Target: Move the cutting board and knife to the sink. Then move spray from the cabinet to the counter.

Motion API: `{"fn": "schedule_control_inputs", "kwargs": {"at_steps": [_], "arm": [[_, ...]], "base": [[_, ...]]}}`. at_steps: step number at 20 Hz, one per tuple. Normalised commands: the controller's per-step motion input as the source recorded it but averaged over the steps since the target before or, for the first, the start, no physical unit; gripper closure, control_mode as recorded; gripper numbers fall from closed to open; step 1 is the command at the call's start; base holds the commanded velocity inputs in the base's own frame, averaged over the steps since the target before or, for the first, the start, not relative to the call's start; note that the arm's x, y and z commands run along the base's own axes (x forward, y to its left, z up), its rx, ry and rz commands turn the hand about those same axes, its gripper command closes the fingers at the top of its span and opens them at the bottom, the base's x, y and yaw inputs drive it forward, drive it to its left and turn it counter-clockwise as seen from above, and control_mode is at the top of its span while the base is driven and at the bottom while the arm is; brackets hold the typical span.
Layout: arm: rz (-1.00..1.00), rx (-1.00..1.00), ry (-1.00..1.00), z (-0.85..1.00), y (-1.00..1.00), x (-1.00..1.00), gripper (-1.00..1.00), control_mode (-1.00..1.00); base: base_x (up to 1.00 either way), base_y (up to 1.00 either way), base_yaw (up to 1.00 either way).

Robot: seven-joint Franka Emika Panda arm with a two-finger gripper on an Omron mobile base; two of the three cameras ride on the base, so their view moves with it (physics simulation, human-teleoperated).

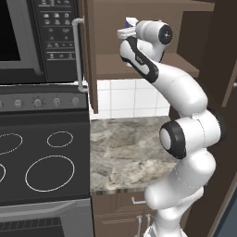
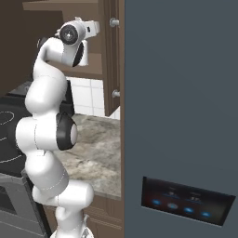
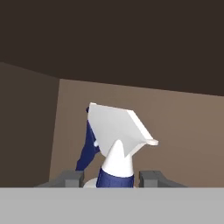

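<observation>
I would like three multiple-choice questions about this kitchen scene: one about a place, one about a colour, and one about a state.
1. Where is the spray?
A. On the stovetop
B. Inside the cabinet
C. On the counter

2. What colour is the spray's trigger part?
A. Red
B. Green
C. Dark blue

3. How do the fingers stand to the spray?
A. One on each side of its neck
B. Far above it
C. Both on one side

Answers:
1 B: the hand view shows the bottle against the brown cabinet walls, and the arm reaches up to the shelf.
2 C: a dark blue trigger hangs beside the white nozzle head.
3 A: the two grey tips flank the neck; whether they press it I cannot tell.
</observation>
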Motion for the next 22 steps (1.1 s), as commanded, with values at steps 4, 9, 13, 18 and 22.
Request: {"fn": "schedule_control_inputs", "kwargs": {"at_steps": [4,9,13,18,22], "arm": [[0.00,0.01,0.00,0.00,0.00,-0.03,1.00,-1.00],[-0.01,0.03,0.00,0.00,0.00,-0.33,1.00,-1.00],[-0.02,0.06,0.00,0.00,0.00,-0.57,1.00,-1.00],[-0.05,0.08,0.00,0.08,0.00,-0.88,1.00,-1.00],[-0.08,0.05,0.00,0.03,0.00,-0.85,1.00,-1.00]], "base": [[0.00,0.00,0.00],[0.00,0.00,0.00],[0.00,0.00,0.00],[0.00,0.00,0.00],[0.00,0.00,0.00]]}}
